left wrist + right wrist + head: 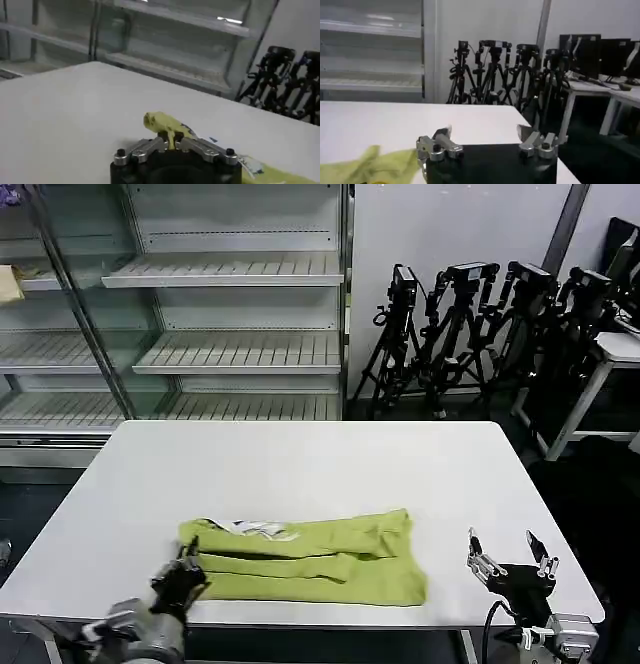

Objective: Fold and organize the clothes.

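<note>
The clothes are one lime yellow-green T-shirt (310, 556), folded into a long band near the front edge of the white table (300, 464). A strip of white print (255, 530) shows at its upper left. My left gripper (185, 569) is shut on the shirt's left end, and a pinched yellow-green fold (162, 124) rises between its jaws in the left wrist view. My right gripper (510, 551) stands open off the shirt's right end, with nothing between its fingers. The shirt's edge (367, 165) lies beside that open right gripper (485, 136) in the right wrist view.
Glass-fronted white shelving (200, 304) stands behind the table. A row of black tripods (470, 324) lines the back right wall, with a white desk (610, 354) at far right. Bare tabletop spreads behind the shirt.
</note>
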`<state>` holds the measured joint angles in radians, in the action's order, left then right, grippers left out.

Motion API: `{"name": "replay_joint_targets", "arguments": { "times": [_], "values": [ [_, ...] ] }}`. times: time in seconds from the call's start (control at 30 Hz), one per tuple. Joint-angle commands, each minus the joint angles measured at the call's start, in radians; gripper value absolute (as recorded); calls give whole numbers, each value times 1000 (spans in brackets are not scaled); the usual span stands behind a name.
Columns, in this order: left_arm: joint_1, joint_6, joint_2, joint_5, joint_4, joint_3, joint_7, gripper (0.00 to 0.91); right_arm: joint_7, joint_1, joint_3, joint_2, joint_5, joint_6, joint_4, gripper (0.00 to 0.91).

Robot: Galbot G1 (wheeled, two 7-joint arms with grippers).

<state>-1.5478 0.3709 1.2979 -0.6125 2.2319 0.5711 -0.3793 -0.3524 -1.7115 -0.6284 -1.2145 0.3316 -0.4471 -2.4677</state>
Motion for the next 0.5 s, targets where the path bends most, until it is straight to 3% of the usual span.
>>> {"name": "replay_joint_targets", "arguments": {
  "times": [0.03, 0.5],
  "values": [
    [21, 75, -65, -532, 53, 158, 16, 40, 0, -2, -4, 4, 3, -1, 14, 907],
    [65, 76, 89, -647, 133, -127, 16, 40, 2, -94, -44, 5, 4, 24, -18, 907]
  ]
}}
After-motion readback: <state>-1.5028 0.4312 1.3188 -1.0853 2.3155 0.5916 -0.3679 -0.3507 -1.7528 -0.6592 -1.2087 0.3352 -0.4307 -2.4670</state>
